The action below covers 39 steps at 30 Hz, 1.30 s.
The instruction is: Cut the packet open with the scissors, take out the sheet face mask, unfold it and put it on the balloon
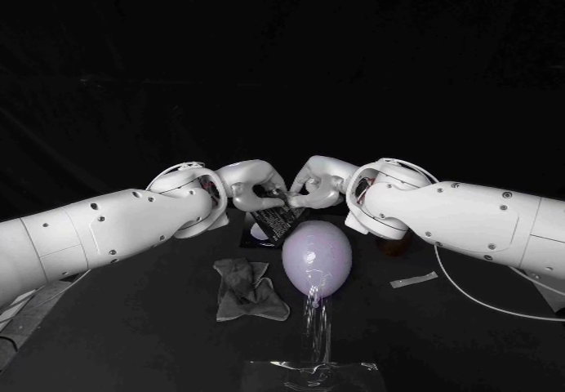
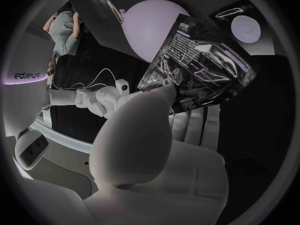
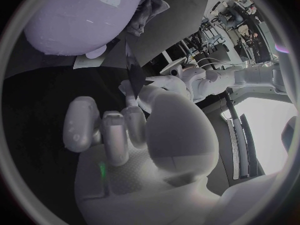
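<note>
Right now I see both arms angled inward over the black table (image 1: pixel 141 343), their hands meeting fingertip to fingertip. My left hand (image 1: pixel 253 189) pinches the top edge of the packet (image 1: pixel 279 220), and my right hand (image 1: pixel 316 186), fingers curled in, grips that same edge. The packet hangs just behind the top of the lilac balloon (image 1: pixel 316 255), which stands on its clear stand (image 1: pixel 318 335). A crumpled grey sheet (image 1: pixel 247 290) lies just beside the balloon.

text: "sharpa", upside down | on: white casing (image 2: pixel 31 60) | packet (image 2: pixel 200 65) print: illegible
</note>
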Available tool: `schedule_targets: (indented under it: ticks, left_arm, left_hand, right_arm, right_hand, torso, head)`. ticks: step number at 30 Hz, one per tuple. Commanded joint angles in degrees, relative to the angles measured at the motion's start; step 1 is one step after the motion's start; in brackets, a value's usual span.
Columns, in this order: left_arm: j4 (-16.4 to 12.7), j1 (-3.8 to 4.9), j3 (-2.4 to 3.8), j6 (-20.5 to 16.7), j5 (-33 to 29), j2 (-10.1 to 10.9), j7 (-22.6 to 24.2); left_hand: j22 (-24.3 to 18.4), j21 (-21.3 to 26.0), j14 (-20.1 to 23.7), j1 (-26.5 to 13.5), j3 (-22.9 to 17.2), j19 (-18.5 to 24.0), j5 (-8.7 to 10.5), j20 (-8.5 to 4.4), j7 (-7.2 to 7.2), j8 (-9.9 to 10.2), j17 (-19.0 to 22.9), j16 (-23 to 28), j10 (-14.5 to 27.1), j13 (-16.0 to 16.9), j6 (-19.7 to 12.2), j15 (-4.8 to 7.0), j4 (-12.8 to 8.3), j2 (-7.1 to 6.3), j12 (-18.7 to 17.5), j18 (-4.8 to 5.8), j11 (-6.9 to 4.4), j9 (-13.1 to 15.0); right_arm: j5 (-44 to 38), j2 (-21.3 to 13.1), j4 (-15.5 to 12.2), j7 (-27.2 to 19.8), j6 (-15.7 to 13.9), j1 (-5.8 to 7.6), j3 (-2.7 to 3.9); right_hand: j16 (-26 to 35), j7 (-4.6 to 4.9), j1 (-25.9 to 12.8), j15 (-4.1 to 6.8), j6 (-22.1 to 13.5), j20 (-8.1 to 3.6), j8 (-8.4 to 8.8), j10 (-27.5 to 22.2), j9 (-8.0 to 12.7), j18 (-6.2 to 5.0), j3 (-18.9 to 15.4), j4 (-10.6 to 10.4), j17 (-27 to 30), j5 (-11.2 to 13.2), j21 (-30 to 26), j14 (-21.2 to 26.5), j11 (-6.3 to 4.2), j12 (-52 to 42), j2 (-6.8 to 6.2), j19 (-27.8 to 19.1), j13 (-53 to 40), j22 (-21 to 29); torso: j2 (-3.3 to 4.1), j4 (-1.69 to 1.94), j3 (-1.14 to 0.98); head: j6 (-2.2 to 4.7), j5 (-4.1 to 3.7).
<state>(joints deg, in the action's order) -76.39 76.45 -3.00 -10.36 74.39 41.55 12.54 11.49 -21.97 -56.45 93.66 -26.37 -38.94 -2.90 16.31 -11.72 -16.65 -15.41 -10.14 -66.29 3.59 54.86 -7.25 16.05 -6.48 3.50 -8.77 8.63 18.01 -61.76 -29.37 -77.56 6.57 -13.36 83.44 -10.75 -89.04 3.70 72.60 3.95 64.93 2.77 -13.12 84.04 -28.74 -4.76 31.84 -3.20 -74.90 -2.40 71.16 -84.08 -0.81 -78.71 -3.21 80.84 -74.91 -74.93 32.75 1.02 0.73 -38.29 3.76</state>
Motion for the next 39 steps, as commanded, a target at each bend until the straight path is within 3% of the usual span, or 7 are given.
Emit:
schedule_targets:
  ticks: [1, 6, 10, 12, 18, 25, 39]
  left_arm:
    - [0.2, 0.16, 0.09, -2.5, -2.3, 0.0, 0.2]
    - [0.7, 0.18, 0.07, -3.0, -4.0, 0.2, -0.5]
    - [1.2, 0.18, 0.04, -2.6, -5.8, 0.6, -1.0]
    - [1.6, 0.18, 0.02, -2.3, -6.9, 0.8, -1.2]
    - [2.8, 0.09, -0.16, -1.5, -11.2, 1.1, -1.2]
    - [3.6, -0.08, -0.46, 0.6, -16.6, 1.5, -1.1]
    - [4.6, -0.39, -0.62, 5.0, -19.9, 1.5, -0.4]
  left_hand:
    - [-0.2, 0.3, 0.3, -1.1, 1.0, 0.4, 0.29, 0.14, -0.37, 0.8, 0.0, 0.3, 0.9, 0.0, -1.3, -0.33, 0.5, -2.55, -0.1, 0.78, 0.39, -0.6]
    - [-0.7, 1.0, 1.8, -7.0, 5.1, 0.9, 0.15, 0.24, -1.44, 3.1, 0.1, 1.2, 2.6, 0.0, -4.6, -1.08, 0.7, -7.37, -0.1, 0.96, 1.36, -1.8]
    - [-1.4, 2.0, 3.4, -8.9, 10.1, 1.6, 0.16, 0.27, -1.72, 4.4, 0.4, 2.4, 4.7, 0.1, -6.6, -1.69, 0.5, -7.78, 0.1, 1.45, 1.81, -2.4]
    - [-2.4, 3.5, 4.7, -7.6, 20.2, 2.7, 0.30, 0.25, -2.79, 5.5, 0.7, 3.6, 6.6, 0.2, -8.3, -2.50, 0.6, -4.94, 0.3, 2.33, 2.07, -3.1]
    - [-3.0, 4.1, 4.9, -5.6, 27.6, 2.3, 0.16, 0.26, -2.94, 5.8, 0.8, 4.2, 7.6, 0.2, -8.8, -2.61, 0.8, -3.20, 0.3, 2.59, 2.92, -3.4]
    - [-3.1, 3.9, 3.5, -3.6, 27.7, 1.4, 0.17, 0.21, -2.69, 4.2, 0.6, 3.5, 6.7, 0.3, -5.9, -2.24, 0.5, -1.30, 0.7, 2.29, 2.65, -2.9]
    - [-2.5, 1.8, -3.6, 8.2, 16.9, -2.5, 0.16, -0.12, 2.37, -1.4, -1.4, -0.7, -3.5, 0.6, 4.9, 1.78, -0.3, 6.08, 3.4, 0.11, -2.37, -1.1]
  right_arm:
    - [5.8, -0.6, -0.9, -2.7, -4.1, -0.01, 0.03]
    - [7.5, -1.7, -2.1, -2.7, -5.9, -0.01, 0.03]
    - [7.9, -2.9, -3.0, -2.5, -6.9, -0.01, 0.03]
    - [7.9, -3.4, -3.4, -2.5, -7.3, -0.01, 0.03]
    - [7.1, -4.8, -4.6, -2.6, -8.6, -0.01, 0.03]
    - [5.8, -5.7, -5.2, -2.7, -9.4, -0.01, 0.04]
    - [5.3, -6.5, -6.1, -3.2, -10.1, -0.02, 0.04]
  right_hand:
    - [0.0, -0.80, 0.3, 0.49, 0.8, -0.37, -2.02, 2.8, -2.3, 0.76, 0.4, 0.1, -11.6, -0.4, -0.1, -5.2, -0.53, 0.0, 0.84, -0.1, -7.4, -7.9]
    - [-0.1, -0.86, 0.1, 0.56, 0.6, -0.45, -2.49, 2.8, -2.6, 0.78, 0.6, 0.5, -11.7, -0.4, -0.1, -5.2, -0.59, 0.0, 0.87, 0.0, -7.4, -8.0]
    - [-0.1, -0.88, 0.0, 0.58, 0.5, -0.48, -2.71, 2.8, -2.8, 0.79, 0.8, 0.6, -11.7, -0.4, 0.0, -5.2, -0.61, 0.1, 0.90, 0.0, -7.4, -8.0]
    - [-0.1, -0.88, 0.0, 0.58, 0.5, -0.48, -2.71, 2.8, -2.8, 0.79, 0.8, 0.6, -11.7, -0.4, 0.0, -5.2, -0.61, 0.1, 0.90, 0.0, -7.4, -8.0]
    - [-0.1, -0.90, -0.1, 0.61, 0.3, -0.53, -3.04, 2.8, -3.1, 0.80, 1.0, 0.9, -11.8, -0.4, 0.0, -5.3, -0.64, 0.2, 0.91, 0.0, -7.3, -8.1]
    - [-0.1, -0.90, -0.2, 0.62, 0.3, -0.55, -3.15, 2.8, -3.2, 0.81, 1.0, 1.0, -11.8, -0.4, 0.0, -5.3, -0.64, 0.2, 0.90, 0.0, -7.3, -8.1]
    - [-0.1, -0.89, -0.2, 0.63, 0.2, -0.56, -3.24, 2.9, -3.3, 0.82, 1.1, 1.0, -11.9, -0.4, 0.1, -5.3, -0.64, 0.1, 0.88, 0.0, -7.4, -8.1]
  torso:
    - [-0.02, -0.01, -0.02]
    - [-0.02, -0.01, -0.02]
    - [0.05, 0.04, -0.01]
    - [0.06, 0.03, -0.01]
    - [0.05, -0.05, -0.03]
    - [0.02, 0.03, -0.01]
    - [0.04, 0.04, -0.01]
  head:
    - [-0.01, 0.05]
    - [-0.01, -0.11]
    - [0.14, -0.17]
    - [0.15, -0.17]
    - [0.17, -0.24]
    - [0.09, -0.43]
    - [0.19, -0.40]
